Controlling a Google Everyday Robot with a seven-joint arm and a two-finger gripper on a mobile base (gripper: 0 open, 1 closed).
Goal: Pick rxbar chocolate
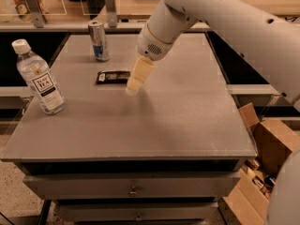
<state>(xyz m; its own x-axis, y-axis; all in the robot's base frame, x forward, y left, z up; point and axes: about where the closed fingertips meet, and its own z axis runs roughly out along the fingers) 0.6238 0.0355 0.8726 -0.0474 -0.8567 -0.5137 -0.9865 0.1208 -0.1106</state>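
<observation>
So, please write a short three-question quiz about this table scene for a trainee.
1. Fill in: the gripper hovers over the table, just to the picture's ____ of the snack bar.
2. Which stands nearest the table's left edge in the picture? A can, B bottle, C snack bar.
3. True or false: the gripper is lifting the snack bar.
Key: 1 right; 2 B; 3 false, it lies flat on the table.
</observation>
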